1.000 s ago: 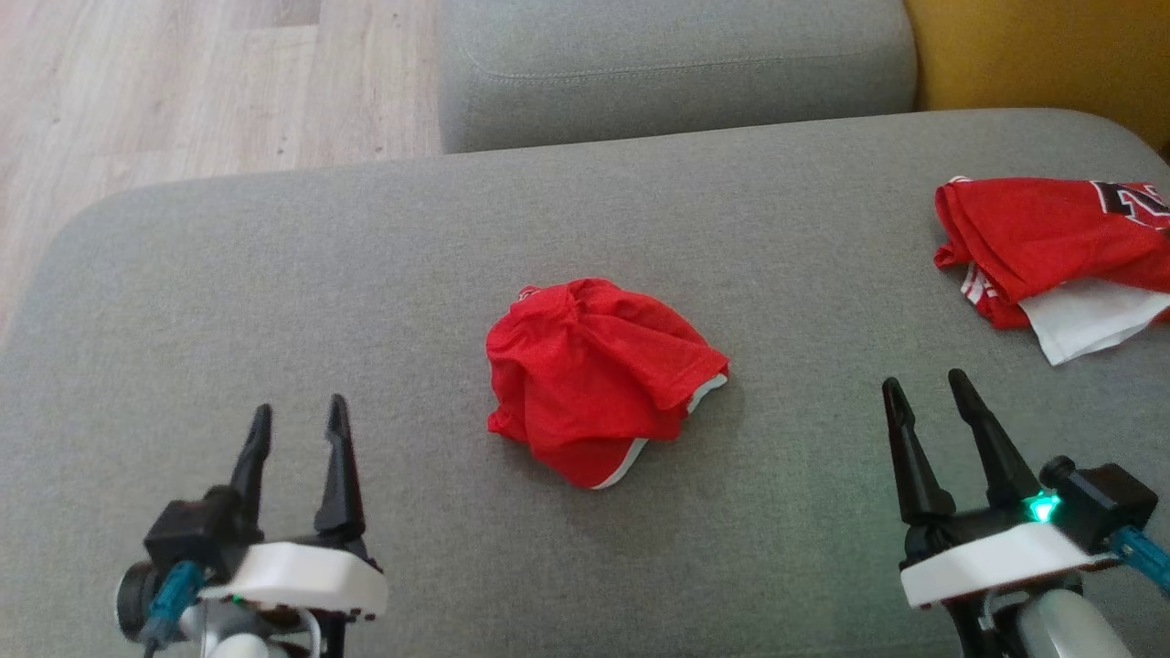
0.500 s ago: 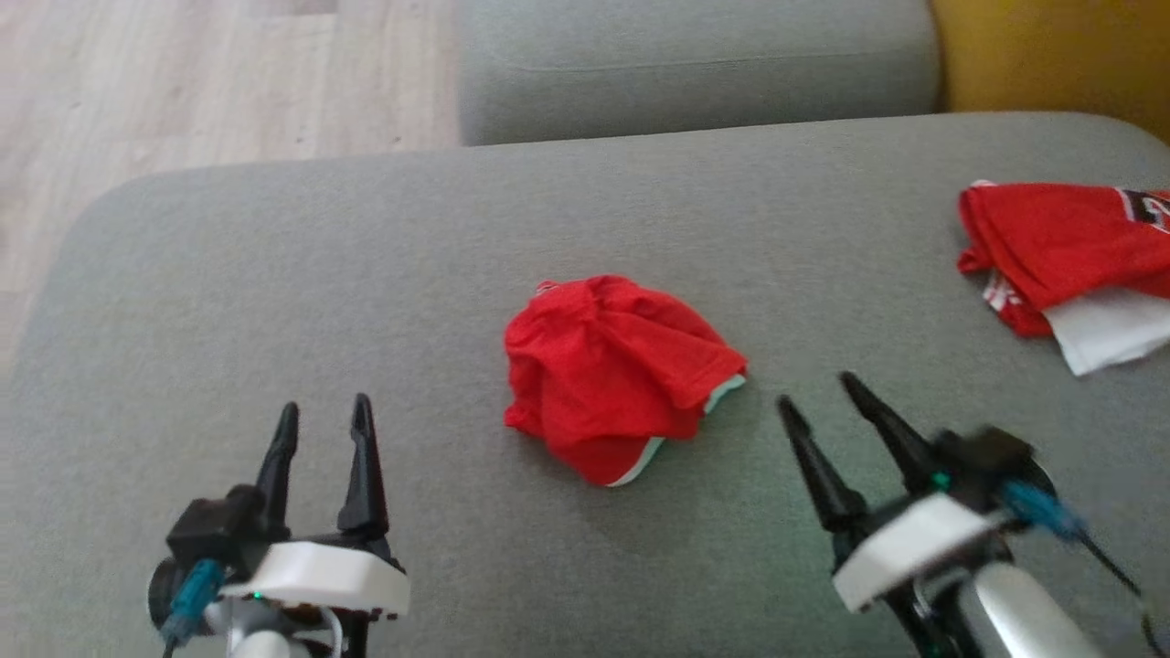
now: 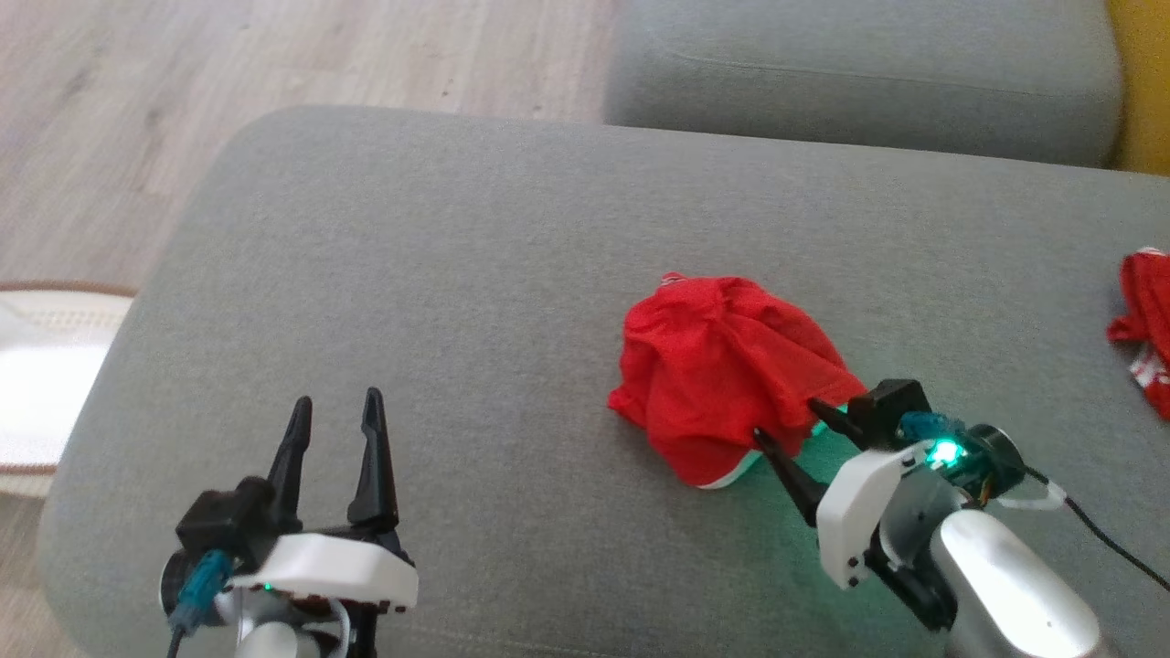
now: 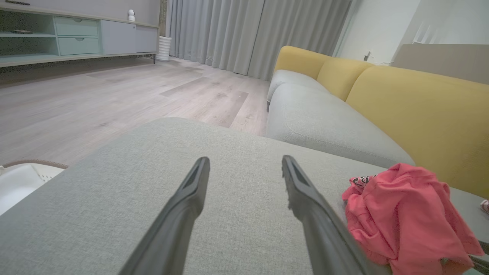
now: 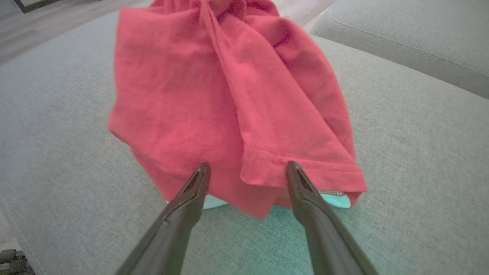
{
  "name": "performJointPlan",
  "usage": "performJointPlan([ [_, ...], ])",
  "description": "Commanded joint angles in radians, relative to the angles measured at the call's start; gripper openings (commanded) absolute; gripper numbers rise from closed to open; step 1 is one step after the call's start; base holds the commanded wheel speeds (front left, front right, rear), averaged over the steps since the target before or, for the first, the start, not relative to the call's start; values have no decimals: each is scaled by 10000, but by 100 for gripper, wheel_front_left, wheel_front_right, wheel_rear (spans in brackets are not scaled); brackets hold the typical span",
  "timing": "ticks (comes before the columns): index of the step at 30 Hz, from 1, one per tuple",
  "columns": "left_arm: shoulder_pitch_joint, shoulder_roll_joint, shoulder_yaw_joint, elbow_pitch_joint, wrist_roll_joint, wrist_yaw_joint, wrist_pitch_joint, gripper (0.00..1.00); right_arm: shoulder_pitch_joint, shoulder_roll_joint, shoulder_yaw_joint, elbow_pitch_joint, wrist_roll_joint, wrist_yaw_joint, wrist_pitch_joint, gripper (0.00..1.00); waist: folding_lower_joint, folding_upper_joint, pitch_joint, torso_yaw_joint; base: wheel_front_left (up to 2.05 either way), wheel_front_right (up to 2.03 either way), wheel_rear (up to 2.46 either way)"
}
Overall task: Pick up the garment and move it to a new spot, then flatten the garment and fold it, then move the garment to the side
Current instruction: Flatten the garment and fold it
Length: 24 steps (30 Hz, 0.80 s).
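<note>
A crumpled red garment (image 3: 722, 370) with a white trim lies bunched on the grey sofa cushion (image 3: 475, 274). My right gripper (image 3: 786, 422) is open at the garment's near right edge, its fingertips (image 5: 200, 172) reaching over a hemmed red fold (image 5: 275, 160) without closing on it. The garment (image 4: 401, 214) appears at the right of the left wrist view. My left gripper (image 3: 334, 411) is open over bare cushion, well to the left of the garment, with nothing between its fingers (image 4: 195, 183).
A second red and white garment (image 3: 1143, 343) lies at the cushion's far right edge. Another grey cushion (image 3: 859, 73) and a yellow backrest (image 4: 420, 107) sit behind. Wooden floor (image 3: 137, 110) and a pale basket (image 3: 37, 375) lie to the left, past the cushion's rounded edge.
The head camera has turned left, shifting the scene rightwards. My right gripper has swung in from the lower right to the garment's near edge. The left gripper has stayed open but moved a little left, away from the garment.
</note>
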Motion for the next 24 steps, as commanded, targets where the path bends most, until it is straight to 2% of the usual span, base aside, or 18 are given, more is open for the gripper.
performJointPlan([
  [1, -517, -36, 412, -301, 41, -62, -122, 100, -645, -2, 4, -182, -71, -7, -101, 100, 0, 0, 72, 203, 0, 0, 0],
  [2, -512, -42, 431, -303, 39, -66, -122, 100, -710, 26, -57, -12, -136, -7, -164, 99, 0, 0, 82, 244, 0, 0, 0],
  [3, -504, -48, 460, -309, 35, -70, -122, 100, -770, 53, -114, 140, -221, -7, -227, 77, 0, 0, 90, 266, 0, 0, 0],
  [4, -497, -52, 487, -315, 36, -73, -122, 100, -823, 85, -145, 266, -294, -7, -286, 45, 0, 0, 98, 278, 0, 0, 0],
  [5, -493, -56, 511, -320, 40, -69, -122, 100, -873, 119, -168, 370, -337, -7, -354, 6, 0, 0, 103, 275, 0, 0, 0],
  [6, -484, -60, 534, -324, 44, -59, -122, 100, -930, 123, -177, 461, -407, -7, -425, 0, 0, 0, 101, 256, 0, 0, 0],
  [11, -412, -71, 660, -258, 3, -123, -122, 100, -1155, 129, -141, 518, -462, -7, -675, 0, 0, 0, -12, -81, 0, 0, 0],
  [14, -371, -75, 652, -244, -20, -138, -122, 100, -1256, -85, -94, -4, -160, -7, -405, 0, 0, 0, -70, -381, 0, 0, 0],
  [19, -351, -77, 609, -318, -145, -39, -122, 100, -1463, -1024, -128, -2162, 1351, -7, 1258, 0, 0, 0, -47, -772, 0, 0, 0],
  [24, -419, -78, 524, -347, -241, -28, -122, 100, -1474, -2182, -1098, -4772, 2916, -7, 3365, 0, 0, 0, 145, -841, 0, 0, 0],
])
